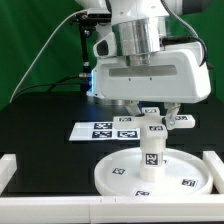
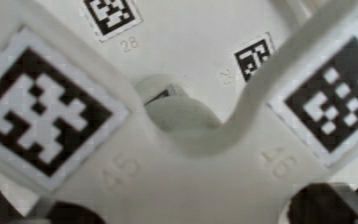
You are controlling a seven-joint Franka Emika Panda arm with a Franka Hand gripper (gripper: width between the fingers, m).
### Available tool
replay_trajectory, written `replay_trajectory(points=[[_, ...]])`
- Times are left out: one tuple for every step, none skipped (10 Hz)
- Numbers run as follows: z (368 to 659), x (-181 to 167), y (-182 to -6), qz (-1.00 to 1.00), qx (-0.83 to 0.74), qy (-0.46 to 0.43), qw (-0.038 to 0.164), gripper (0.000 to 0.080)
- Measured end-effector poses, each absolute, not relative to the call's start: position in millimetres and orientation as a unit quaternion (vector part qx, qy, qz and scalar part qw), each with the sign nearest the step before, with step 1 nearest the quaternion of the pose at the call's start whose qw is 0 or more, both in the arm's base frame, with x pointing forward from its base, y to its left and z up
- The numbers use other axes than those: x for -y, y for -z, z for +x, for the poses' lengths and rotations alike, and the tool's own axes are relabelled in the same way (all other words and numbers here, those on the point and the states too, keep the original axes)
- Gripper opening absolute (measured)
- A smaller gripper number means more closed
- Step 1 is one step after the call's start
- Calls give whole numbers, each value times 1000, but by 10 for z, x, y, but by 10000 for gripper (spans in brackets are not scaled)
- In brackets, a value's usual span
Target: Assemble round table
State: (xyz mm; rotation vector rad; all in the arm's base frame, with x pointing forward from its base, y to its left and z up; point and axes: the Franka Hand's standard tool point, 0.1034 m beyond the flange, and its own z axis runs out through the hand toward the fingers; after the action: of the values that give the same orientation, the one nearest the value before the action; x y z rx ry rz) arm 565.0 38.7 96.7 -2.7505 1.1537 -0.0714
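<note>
The round disc (image 1: 120, 178) lies flat near the table's front edge. The short post (image 1: 151, 150) stands upright on its middle. The four-armed cross piece (image 1: 178, 121) sits on top of the post, tags facing up. My gripper (image 1: 153, 111) hangs straight above it, one finger on each side of the cross piece's hub. In the wrist view the cross piece (image 2: 176, 120) fills the frame and my gripper (image 2: 197, 210) shows only its dark fingertips (image 2: 60, 212) at the picture's corners. The jaws stand wide apart, and no squeeze on the piece shows.
The marker board (image 1: 100, 129) lies flat behind the disc, toward the exterior view's left. White rails (image 1: 30, 165) border the table on the left, right and front. Cables and a lit device (image 1: 90, 75) sit at the back.
</note>
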Motion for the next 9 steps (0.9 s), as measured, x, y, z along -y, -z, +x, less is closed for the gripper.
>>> replay_trajectory(points=[[5662,-387,-998,-926,-367,28,80,625],[5664,-367,-1055,-950,-302,32,78,625],[5676,-329,-1133,-966,-243,38,78,645],[5686,-306,-1209,-978,-189,45,75,645],[5697,-313,-1247,-988,-124,53,70,649],[5688,-310,-1219,-991,-102,52,69,649],[5686,-308,-1214,-994,-74,54,67,649],[5686,-306,-1213,-996,-29,57,64,649],[5686,-306,-1211,-996,11,59,62,649]])
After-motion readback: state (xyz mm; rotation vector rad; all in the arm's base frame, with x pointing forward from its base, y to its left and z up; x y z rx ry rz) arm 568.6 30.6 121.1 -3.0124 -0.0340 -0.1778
